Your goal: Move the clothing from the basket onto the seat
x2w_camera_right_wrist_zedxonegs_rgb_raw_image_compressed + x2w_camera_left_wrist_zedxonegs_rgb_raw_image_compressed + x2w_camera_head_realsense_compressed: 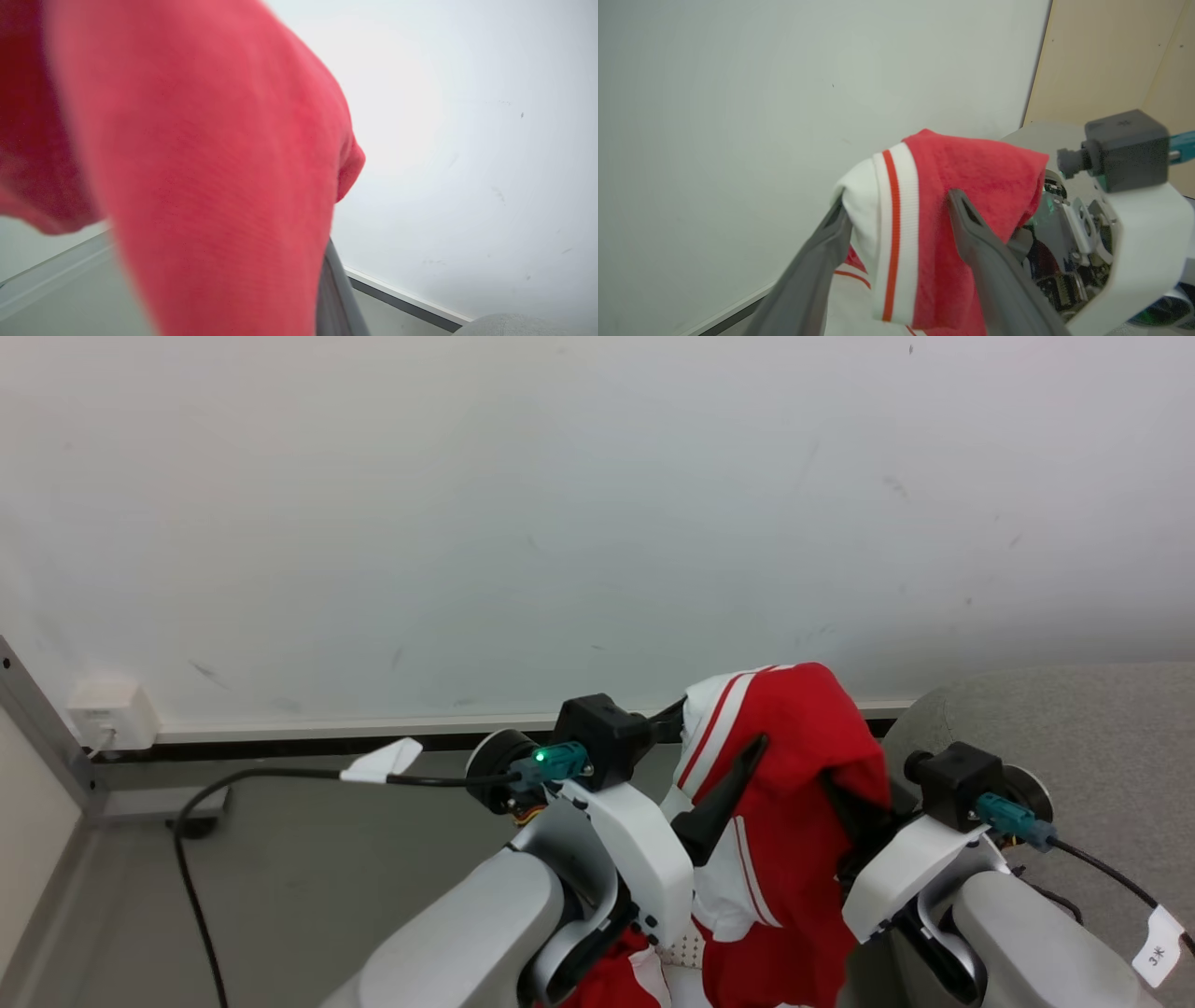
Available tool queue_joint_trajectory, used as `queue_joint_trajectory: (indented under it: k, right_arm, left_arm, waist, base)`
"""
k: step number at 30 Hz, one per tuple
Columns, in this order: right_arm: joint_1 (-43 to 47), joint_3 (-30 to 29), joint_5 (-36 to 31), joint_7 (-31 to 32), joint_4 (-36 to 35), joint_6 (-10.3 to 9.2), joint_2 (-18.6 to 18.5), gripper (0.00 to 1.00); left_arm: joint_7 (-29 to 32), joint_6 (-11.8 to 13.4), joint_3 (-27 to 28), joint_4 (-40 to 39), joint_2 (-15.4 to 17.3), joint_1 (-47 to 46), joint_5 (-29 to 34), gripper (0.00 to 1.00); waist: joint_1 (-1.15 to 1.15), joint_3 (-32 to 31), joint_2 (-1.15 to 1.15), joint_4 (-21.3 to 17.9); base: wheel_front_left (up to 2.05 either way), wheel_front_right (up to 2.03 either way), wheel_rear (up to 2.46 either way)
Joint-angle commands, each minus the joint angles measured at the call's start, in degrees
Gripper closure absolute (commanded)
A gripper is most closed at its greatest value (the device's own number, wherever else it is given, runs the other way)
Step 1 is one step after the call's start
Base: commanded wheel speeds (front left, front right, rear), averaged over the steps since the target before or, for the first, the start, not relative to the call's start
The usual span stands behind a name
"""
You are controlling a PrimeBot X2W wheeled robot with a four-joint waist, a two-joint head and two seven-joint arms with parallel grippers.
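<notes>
Left pincer (896, 200) gapes under the draped clothing (794, 775), right pincer (854, 821) grip hidden; seat (1102, 728) lies at three o'clock, nearer right.

left arm (616, 845) raised, jaws spread; right arm (920, 882) raised

a bare test room with a sofa in the corner

you were working in what looked like a lab-style test room rather than a lived-in home. the white wall (597, 504) ahead of you was plain and scuffed, and it met a smooth grey floor (308, 877) at a white skirting board (373, 725) over a dark strip. a surface-mounted socket box (110, 714) sat low on that wall, just beside a bare metal post (47, 728). a light beige panel (1101, 60) closed off one side. the grey fabric sofa (1102, 737) at your right was a domestic touch, and paper tags (1158, 938) hung on the robot's cables.
</notes>
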Motion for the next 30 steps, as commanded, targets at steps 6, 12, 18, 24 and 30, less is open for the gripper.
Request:
queue_joint_trajectory:
  k: [6, 12, 18, 24, 30]
  right_arm:
    - [0.6, -4.7, -1.9, -0.2, -0.6, -0.12, -2.1, 1.00]
    - [1.0, -7.4, -2.6, -0.2, -1.7, -0.12, -3.6, 1.00]
    - [1.4, -8.9, -3.1, -0.2, -2.5, -0.12, -5.0, 1.00]
    - [1.8, -9.8, -3.3, -0.2, -2.9, -0.12, -5.6, 1.00]
    - [1.9, -10.4, -3.3, -0.2, -3.2, -0.12, -6.2, 1.00]
  left_arm:
    - [-1.3, -0.1, -0.7, 0.8, 0.4, 1.5, 0.8, 0.00]
    - [-2.9, -0.5, -1.7, 2.1, -0.1, 2.4, 1.2, 0.00]
    - [-4.5, -0.8, -2.3, 4.2, -0.4, 3.0, 1.3, 0.00]
    - [-5.5, -1.1, -2.8, 6.2, -0.7, 3.4, 0.9, 0.00]
    - [-6.0, -1.3, -3.1, 7.4, -1.1, 3.3, 0.6, 0.00]
  waist:
    - [0.00, 0.4, 0.00, 0.1]
    - [0.00, 0.8, 0.00, -0.3]
    - [0.00, 1.0, 0.00, -0.9]
    - [0.00, 1.1, 0.00, -1.7]
    - [0.00, 1.3, 0.00, -2.6]
  base:
    - [0.00, 0.00, 0.00]
    - [0.00, 0.00, 0.00]
    - [0.00, 0.00, 0.00]
    - [0.00, 0.00, 0.00]
    - [0.00, 0.00, 0.00]
